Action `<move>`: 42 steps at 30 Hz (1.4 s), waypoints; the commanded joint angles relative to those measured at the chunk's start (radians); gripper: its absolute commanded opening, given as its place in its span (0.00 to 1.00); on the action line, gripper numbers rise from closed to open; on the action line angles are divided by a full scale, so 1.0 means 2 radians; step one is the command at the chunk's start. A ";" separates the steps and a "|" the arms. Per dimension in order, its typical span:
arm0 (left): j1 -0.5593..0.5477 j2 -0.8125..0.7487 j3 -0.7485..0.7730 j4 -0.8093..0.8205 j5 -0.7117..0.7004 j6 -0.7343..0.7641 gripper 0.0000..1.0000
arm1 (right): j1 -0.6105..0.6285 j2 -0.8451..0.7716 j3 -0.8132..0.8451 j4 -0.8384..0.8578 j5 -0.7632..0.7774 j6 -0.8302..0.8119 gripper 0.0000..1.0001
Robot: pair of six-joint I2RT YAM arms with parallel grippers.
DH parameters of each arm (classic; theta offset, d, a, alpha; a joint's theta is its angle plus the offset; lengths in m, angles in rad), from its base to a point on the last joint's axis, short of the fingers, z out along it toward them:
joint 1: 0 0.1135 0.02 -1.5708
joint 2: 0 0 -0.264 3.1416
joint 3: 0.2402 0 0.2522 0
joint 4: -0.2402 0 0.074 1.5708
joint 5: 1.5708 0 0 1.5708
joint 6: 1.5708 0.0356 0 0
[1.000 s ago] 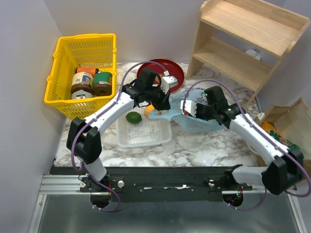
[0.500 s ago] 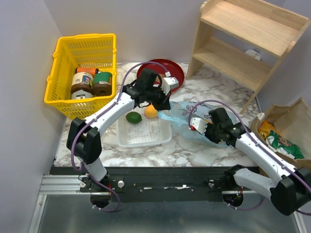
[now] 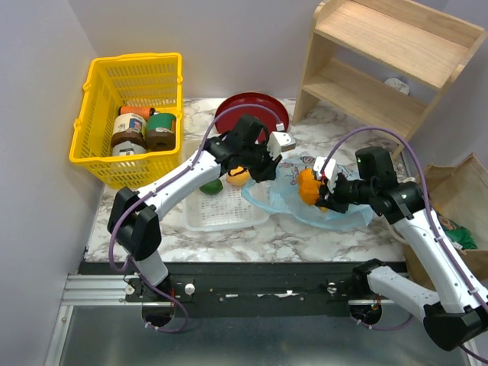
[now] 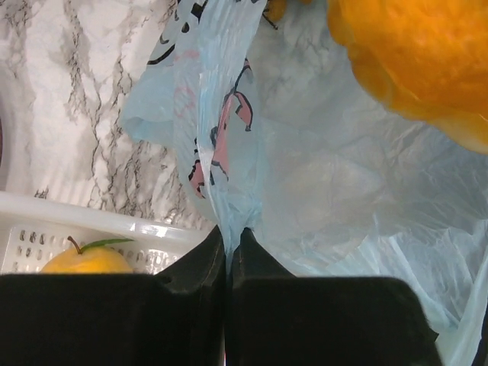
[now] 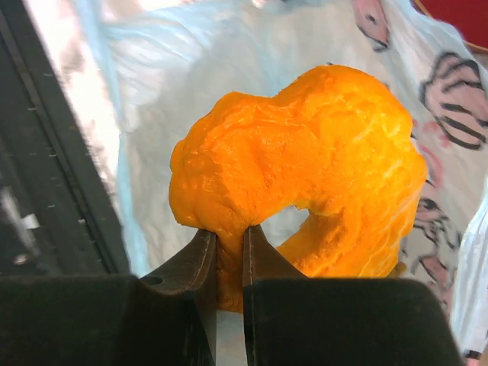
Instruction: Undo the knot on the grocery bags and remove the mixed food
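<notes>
Grips the orange-glazed doughnut [image 5: 305, 152] by its ring in the right claw [image 5: 229, 238] — fingers clamped either side of the rim — over the light-blue plastic bag [image 3: 341, 219] spread on the marble bench [image 3: 305, 242]. Pinches a fold of that bag's film in the left claw [image 4: 229, 238], fingers nearly together, just beside the white tray [image 3: 229, 215]. In the tray, an orange [image 3: 238, 178] and a lime [image 3: 211, 185] — the lime partly behind the left arm.

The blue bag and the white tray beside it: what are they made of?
The light-blue carrier bag looks like thin, translucent plastic film: it wrinkles softly and lets light through. The white tray seems rigid moulded plastic, with a perforated floor.
</notes>
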 commanded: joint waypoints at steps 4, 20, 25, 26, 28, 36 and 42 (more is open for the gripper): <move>0.016 -0.058 0.019 0.025 0.042 -0.006 0.58 | 0.000 0.020 0.040 -0.099 -0.104 -0.012 0.03; 0.056 -0.051 0.089 0.082 0.212 -0.177 0.73 | 0.027 0.065 0.188 0.007 -0.037 -0.072 0.00; 0.071 -0.033 0.093 0.123 0.274 -0.226 0.74 | 0.054 0.067 0.127 0.120 0.057 -0.142 0.00; 0.072 -0.031 0.091 0.140 0.289 -0.228 0.74 | 0.056 0.068 0.118 0.137 0.083 -0.147 0.01; 0.072 -0.030 0.088 0.149 0.312 -0.230 0.74 | 0.056 0.077 0.112 0.161 0.093 -0.155 0.00; 0.072 0.003 0.102 0.115 0.206 -0.236 0.83 | 0.092 0.089 0.110 0.198 0.110 -0.192 0.00; 0.075 0.004 0.089 0.108 0.080 -0.256 0.82 | 0.124 0.071 0.080 0.208 0.115 -0.210 0.00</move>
